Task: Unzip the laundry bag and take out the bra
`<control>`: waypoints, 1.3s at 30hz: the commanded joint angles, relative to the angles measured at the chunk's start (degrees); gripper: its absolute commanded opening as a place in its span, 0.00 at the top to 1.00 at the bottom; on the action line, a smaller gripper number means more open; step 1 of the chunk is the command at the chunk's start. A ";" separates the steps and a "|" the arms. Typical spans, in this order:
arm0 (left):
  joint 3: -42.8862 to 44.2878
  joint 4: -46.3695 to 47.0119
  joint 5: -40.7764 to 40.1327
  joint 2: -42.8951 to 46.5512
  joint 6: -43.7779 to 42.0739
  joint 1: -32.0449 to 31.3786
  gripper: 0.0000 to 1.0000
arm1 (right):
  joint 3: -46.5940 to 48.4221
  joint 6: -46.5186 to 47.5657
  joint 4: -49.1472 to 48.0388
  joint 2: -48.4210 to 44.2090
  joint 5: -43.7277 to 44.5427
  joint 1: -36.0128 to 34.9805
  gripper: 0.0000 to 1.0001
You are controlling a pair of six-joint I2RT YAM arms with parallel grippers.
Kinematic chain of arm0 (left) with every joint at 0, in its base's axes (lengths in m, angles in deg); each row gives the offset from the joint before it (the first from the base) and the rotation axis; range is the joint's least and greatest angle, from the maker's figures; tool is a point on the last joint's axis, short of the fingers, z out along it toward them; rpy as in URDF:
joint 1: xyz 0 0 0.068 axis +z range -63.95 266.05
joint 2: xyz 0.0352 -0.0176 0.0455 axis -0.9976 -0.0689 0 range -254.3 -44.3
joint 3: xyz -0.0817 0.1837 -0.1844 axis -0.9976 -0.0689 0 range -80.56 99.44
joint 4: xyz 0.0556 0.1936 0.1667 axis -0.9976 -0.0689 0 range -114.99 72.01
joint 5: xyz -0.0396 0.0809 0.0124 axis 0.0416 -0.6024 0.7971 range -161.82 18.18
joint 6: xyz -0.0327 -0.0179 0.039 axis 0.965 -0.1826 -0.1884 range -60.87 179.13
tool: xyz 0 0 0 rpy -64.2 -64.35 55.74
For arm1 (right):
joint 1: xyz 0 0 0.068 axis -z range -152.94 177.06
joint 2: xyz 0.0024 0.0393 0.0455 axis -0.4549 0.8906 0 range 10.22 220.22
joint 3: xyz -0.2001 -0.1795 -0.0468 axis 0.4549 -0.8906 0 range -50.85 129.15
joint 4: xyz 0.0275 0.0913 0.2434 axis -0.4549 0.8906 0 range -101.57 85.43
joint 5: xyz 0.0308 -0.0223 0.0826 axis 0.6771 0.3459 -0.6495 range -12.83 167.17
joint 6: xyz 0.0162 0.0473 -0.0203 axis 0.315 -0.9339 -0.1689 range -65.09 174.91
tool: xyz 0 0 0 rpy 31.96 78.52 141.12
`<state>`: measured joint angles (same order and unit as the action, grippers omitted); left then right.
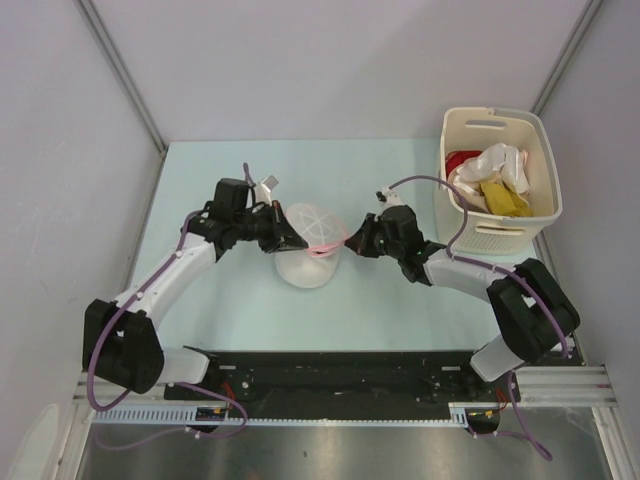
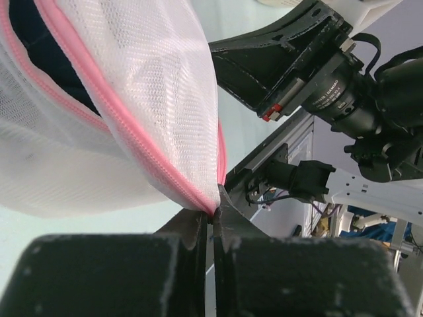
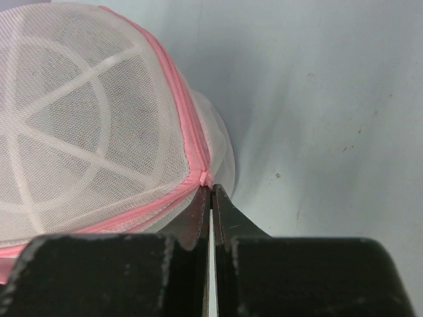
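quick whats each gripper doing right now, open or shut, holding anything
Left gripper: shut, pinching the pink zipper trim of the white translucent mesh laundry bag.
Right gripper: shut on the same bag's pink trim.

You've got the white mesh laundry bag mid-table, rounded, pink zipper partly open. Dark navy bra shows inside.

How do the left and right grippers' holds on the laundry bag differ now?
The left gripper pinches the laundry bag at its left side, the right gripper at its right. Near the left gripper the pink trim gapes, showing the dark bra inside; near the right gripper it runs closed. Both are shut on that pink trim.
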<state>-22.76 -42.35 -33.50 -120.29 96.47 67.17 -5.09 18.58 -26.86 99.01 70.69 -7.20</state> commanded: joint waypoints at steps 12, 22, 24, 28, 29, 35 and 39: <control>5.57 -0.25 2.72 -1.36 -2.71 0.68 1.00 | -0.67 8.55 23.02 -26.11 23.79 -4.75 0.41; 5.92 -0.60 3.07 -1.53 -2.89 0.59 1.00 | 11.54 24.03 20.04 -12.25 38.03 -22.86 0.33; 5.83 -0.69 3.24 -1.45 -2.98 0.59 1.00 | 13.21 25.08 18.19 -10.06 37.42 -23.75 0.32; 5.92 -1.21 3.07 -1.36 -3.50 0.59 1.00 | 16.11 26.05 18.01 -4.87 37.07 -24.10 0.32; 6.01 -1.30 2.90 -1.53 -3.94 0.59 0.99 | 16.38 26.23 17.67 -4.25 36.28 -24.01 0.30; 10.31 -10.27 -6.04 -1.19 -8.25 0.77 0.07 | 16.56 24.65 17.93 -3.19 34.78 -24.10 0.27; 11.19 -12.11 -7.13 -0.13 -8.78 1.91 0.00 | 16.56 24.47 17.14 -2.75 33.99 -24.10 0.25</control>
<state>-14.46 -50.65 -38.26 -122.87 91.44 67.70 9.07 43.08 -6.91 95.93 104.91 -31.01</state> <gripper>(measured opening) 0.994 0.740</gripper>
